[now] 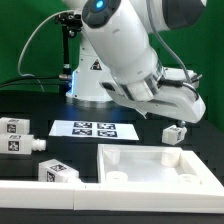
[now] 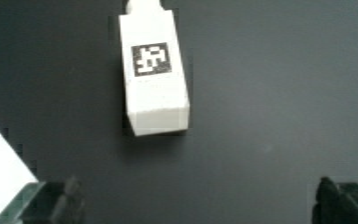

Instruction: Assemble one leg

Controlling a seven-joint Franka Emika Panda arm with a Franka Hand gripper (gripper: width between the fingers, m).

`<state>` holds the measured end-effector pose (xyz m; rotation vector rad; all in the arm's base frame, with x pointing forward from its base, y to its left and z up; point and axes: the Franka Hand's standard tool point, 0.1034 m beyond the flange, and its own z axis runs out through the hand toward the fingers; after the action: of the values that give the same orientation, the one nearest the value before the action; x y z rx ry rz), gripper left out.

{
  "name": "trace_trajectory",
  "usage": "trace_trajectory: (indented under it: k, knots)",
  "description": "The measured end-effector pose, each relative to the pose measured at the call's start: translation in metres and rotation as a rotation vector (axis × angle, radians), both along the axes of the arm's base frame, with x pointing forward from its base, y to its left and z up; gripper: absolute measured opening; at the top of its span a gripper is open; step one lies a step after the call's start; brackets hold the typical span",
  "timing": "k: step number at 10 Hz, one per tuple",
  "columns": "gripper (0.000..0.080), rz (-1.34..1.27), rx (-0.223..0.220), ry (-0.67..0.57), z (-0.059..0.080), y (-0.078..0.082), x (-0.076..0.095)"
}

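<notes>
Plainly, gripper fingers wide apart, holding nothing, white leg on dark table, black-and-white tag upward

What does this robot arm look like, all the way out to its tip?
The arm is chunky, rounded and glossy white, with a blue light on top and a triangular sticker lower down. Its end effector is white with two dark fingers.

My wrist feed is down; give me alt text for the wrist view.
A white leg with a black-and-white tag lies alone on the dark table. The gripper is open and empty, its fingers spread wide and clear of the leg.
</notes>
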<state>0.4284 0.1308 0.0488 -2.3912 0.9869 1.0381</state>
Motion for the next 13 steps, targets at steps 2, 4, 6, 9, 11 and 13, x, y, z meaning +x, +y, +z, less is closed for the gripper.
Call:
trace_trajectory:
  k: [2, 4, 6, 9, 11, 13]
  knots:
    - [0.0649, 0.002, 0.009, 0.011, -0.004, -0.002, -0.001]
    - [0.0649, 0.002, 0.005, 0.007, -0.004, -0.003, 0.000]
    - [0.0649, 0.001, 0.005, 0.007, -0.005, -0.003, 0.000]
    - [0.0649, 0.050, 0.017, 0.002, -0.004, 0.024, -0.010]
    - [0.0649, 0.062, 0.052, 0.071, -0.006, 0.030, -0.022]
    - [0.0649, 0.052, 0.047, 0.067, -0.009, 0.027, -0.019]
